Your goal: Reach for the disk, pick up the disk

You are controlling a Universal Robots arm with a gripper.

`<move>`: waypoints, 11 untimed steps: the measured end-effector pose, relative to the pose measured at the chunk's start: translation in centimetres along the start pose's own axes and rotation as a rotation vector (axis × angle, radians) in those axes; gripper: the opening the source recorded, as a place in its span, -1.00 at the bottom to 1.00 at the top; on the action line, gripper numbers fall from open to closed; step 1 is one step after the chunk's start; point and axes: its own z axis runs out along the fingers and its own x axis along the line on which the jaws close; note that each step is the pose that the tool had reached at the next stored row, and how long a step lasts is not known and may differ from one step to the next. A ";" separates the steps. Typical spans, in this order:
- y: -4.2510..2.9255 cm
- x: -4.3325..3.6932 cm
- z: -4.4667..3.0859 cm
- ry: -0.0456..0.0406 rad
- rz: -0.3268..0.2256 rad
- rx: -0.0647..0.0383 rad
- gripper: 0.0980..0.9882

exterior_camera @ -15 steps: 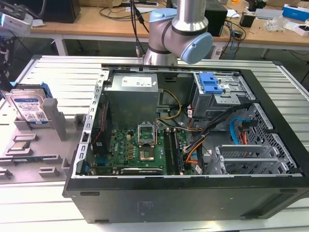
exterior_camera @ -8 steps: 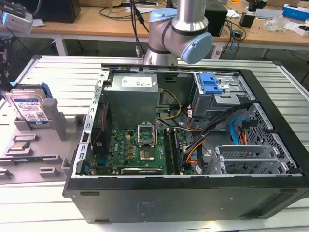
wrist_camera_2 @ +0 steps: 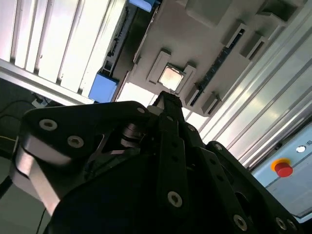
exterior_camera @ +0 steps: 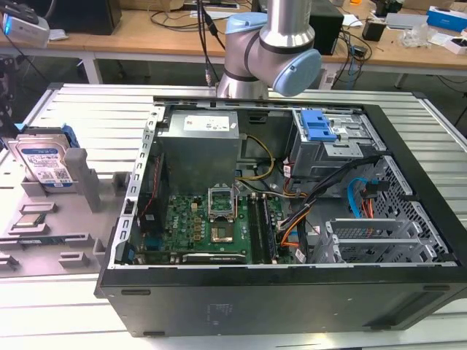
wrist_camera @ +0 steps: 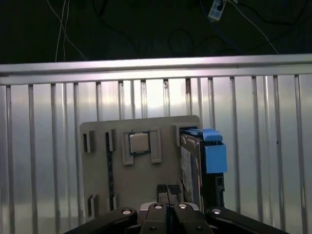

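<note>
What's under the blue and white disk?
A grey holder plate. The disk stands upright in a slot in it, and the slot's wall covers the disk's bottom edge.

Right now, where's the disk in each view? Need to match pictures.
Exterior view: the disk, a flat silver metal hard drive in a blue plastic frame, stands upright at the exterior view's left, outside the black computer case.
First wrist view: edge-on, at one edge of the grey fixture plate.
Second wrist view: its blue frame tab, beside that plate.
Shared landmark: the grey fixture plate.
</note>
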 end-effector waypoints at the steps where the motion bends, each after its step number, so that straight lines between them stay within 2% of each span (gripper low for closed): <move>1: 0.00 0.00 0.00 0.0006 -0.016 0.000 -0.98; 3: 0.00 0.00 0.00 0.0018 -0.046 0.000 -0.98; 11: 0.00 0.00 0.00 0.0020 -0.052 0.000 -0.96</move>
